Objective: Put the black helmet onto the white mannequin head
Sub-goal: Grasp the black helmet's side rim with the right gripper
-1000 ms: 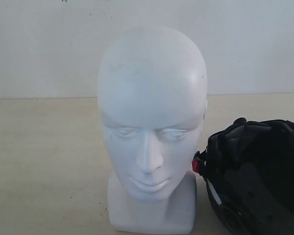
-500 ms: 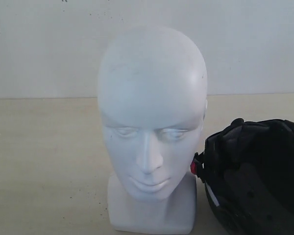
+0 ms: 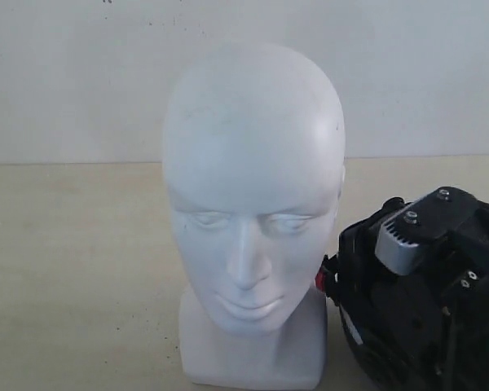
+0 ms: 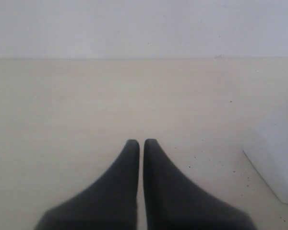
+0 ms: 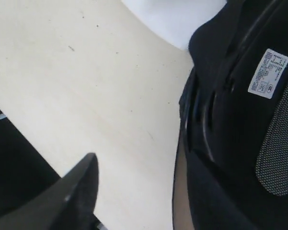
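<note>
Left jaws sit together; right jaws stand apart, both fingers showing, beside the black helmet (image 5: 230, 143), cut off at frame edge.

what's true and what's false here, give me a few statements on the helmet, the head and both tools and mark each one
1. The black helmet sits on the white mannequin head. False: the head is bare and the helmet lies on the table beside it.
2. The left tool is shut and holds nothing. True.
3. The mannequin head lies on its side. False: it stands upright on its neck base.
4. The right tool is open, close to the helmet's edge. True.
5. A white label is stuck inside the helmet. True.
</note>
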Robot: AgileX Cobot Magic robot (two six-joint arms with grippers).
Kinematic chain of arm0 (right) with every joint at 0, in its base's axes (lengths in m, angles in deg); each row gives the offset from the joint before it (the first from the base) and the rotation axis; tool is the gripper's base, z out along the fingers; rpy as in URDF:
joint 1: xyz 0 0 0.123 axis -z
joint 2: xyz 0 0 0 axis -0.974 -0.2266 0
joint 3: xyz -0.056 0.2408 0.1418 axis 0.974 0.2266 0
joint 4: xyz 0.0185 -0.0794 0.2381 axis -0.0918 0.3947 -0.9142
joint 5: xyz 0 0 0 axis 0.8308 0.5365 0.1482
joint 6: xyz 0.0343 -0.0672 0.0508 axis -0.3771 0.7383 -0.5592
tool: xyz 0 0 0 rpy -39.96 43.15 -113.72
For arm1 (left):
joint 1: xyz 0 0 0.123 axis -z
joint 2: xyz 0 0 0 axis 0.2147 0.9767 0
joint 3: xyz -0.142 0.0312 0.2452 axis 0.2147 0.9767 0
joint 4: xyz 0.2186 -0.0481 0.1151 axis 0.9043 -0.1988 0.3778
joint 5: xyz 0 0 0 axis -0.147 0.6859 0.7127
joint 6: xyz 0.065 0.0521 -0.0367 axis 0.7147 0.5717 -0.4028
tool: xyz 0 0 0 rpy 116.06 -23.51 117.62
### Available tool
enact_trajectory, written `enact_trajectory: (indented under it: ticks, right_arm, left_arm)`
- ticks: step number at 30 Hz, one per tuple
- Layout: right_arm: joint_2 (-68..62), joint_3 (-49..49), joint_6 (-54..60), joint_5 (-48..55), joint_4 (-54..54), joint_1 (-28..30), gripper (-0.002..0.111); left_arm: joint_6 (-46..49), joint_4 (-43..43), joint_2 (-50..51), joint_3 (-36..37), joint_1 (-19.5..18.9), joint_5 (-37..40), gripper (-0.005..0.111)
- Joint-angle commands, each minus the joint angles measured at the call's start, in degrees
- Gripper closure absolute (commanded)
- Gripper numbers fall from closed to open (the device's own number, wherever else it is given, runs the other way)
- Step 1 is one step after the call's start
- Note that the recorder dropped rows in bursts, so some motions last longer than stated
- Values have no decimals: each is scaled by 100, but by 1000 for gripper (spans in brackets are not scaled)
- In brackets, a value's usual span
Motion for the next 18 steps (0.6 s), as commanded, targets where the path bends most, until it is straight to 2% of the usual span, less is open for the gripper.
enact_trajectory:
  ticks: [1, 5, 11, 18]
  right_arm:
    - [-331, 39, -177, -318, 455, -43, 40]
    - [-510, 39, -543, -617, 955, -43, 41]
    - [-564, 39, -611, -1002, 570, -43, 41]
    - [-1248, 235, -746, -1544, 351, -43, 41]
  left_arm:
    - [20, -11, -13, 19, 21, 3, 102]
    - [20, -11, -13, 19, 21, 3, 102]
    - [20, -11, -13, 19, 21, 3, 102]
    - [20, -11, -13, 19, 21, 3, 102]
